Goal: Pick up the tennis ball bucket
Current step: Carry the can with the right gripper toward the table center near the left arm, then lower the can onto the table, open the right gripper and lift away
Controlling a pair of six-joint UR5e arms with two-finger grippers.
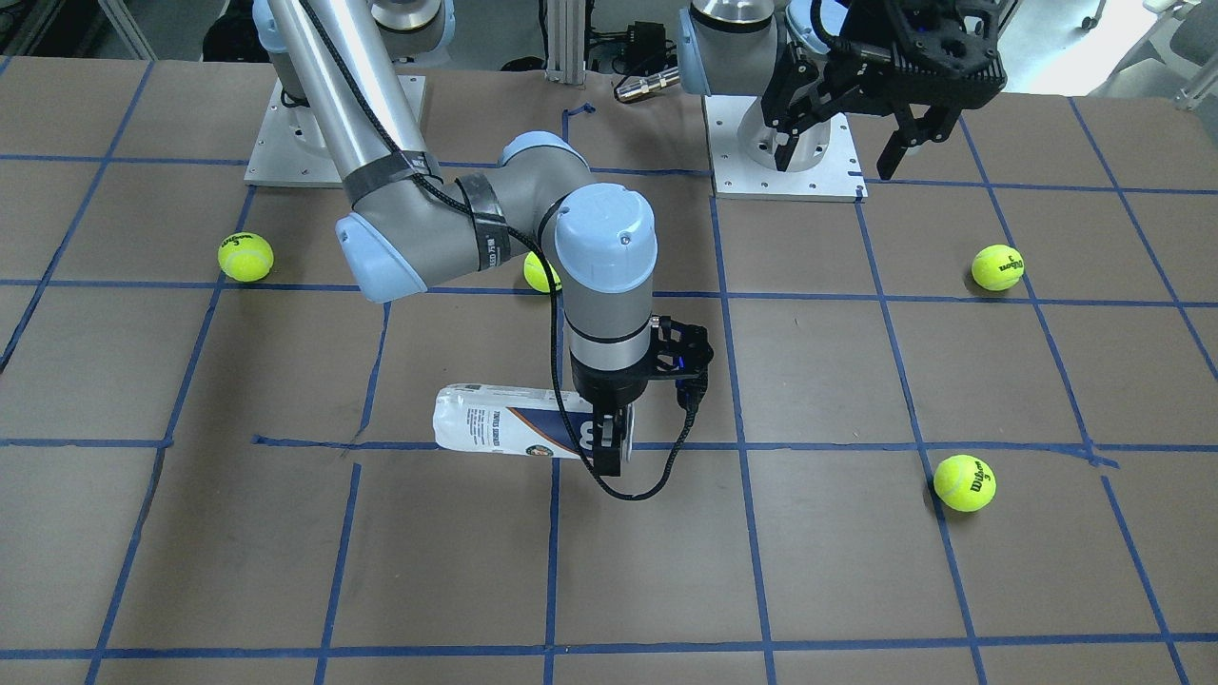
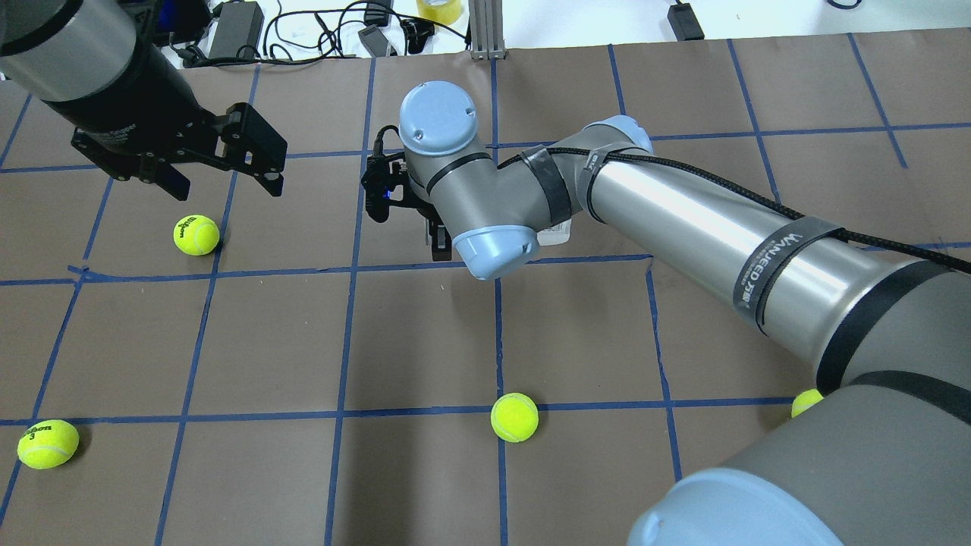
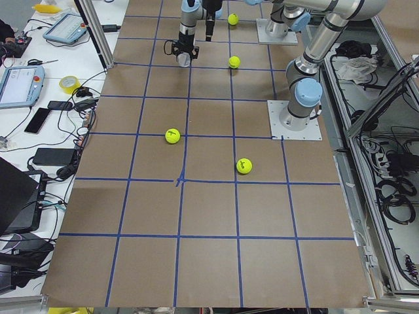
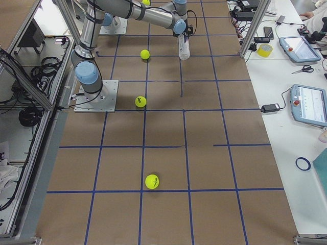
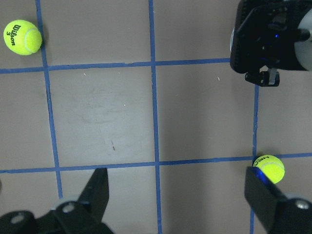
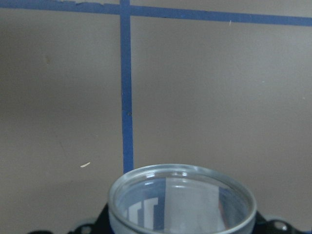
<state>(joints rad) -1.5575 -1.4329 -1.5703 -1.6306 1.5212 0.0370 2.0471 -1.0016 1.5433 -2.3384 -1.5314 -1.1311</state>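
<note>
clamps the right pincer [image 1: 609, 445] straight down across the tennis ball bucket [image 1: 504, 423], one finger on the near side of the clear wall and one on the far side, just behind the open mouth. shows that round rim low in the right wrist view, with dark finger parts flanking it. takes hold near one end rather than mid-length, likely because the mouth end is the part nearest the arm's reach, so expect the long labelled body to sag or swing on the way down. has the bucket on its side, stretching from the pincer toward the robot's right, roughly along a blue tape line [image 1: 314, 443] on the bench [image 1: 285, 552]. holds it clear of the brown surface; reads as the grasp made and the lift itself already done. calls next for a slow, vertical lowering, then for the grip to open on the slick plastic. holds the left pincer [image 1: 837, 164] high and back near its own base, fingers spread wide on nothing, well apart from the bucket, presumably parked out of the way. counts four loose tennis balls [image 1: 964, 482] scattered well apart from the grasp, one half hidden behind the right forearm.
</note>
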